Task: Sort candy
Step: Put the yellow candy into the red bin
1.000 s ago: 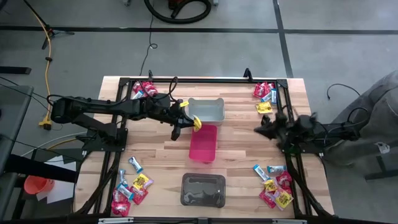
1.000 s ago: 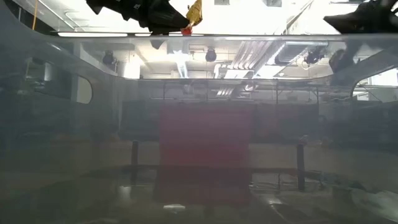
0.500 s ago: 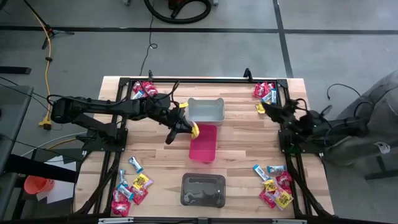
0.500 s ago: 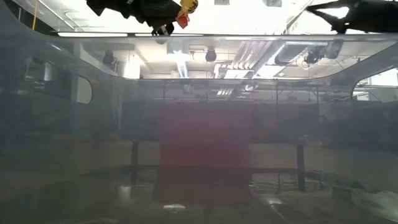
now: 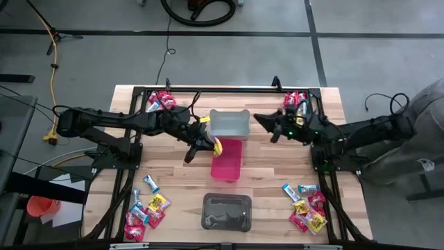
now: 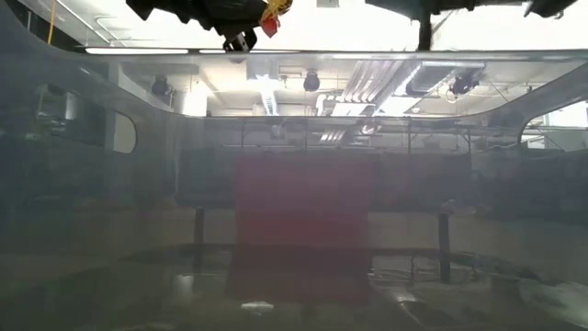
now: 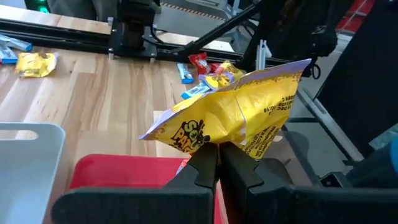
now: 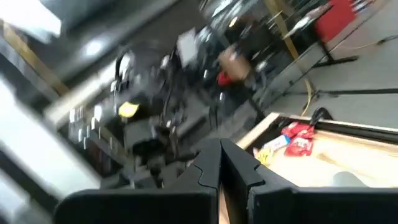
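Observation:
My left gripper is shut on a yellow candy packet, which hangs in the air over the far left corner of the pink bin. In the low view the packet shows at the top edge. My right gripper is shut with nothing in it and hovers right of the grey bin; its fingers meet in the blurred wrist view. More candy lies in piles at the far left, far right, near left and near right. My left gripper pinches the yellow packet by its edge between its two fingers. The fingers come from the table's left, slanting a little downward. The packet sticks out past the fingertips, crumpled, lifted clear above the pink bin.
A dark bin stands near the front edge, in line with the pink and grey bins. A black frame runs around the table. Bare wood lies between the bins and the candy piles.
My right gripper has risen from the table's right edge and swung toward the middle, ending beside the grey bin, still shut. My left gripper has turned at the wrist, tipping the yellow packet, and has stayed over the pink bin's corner.

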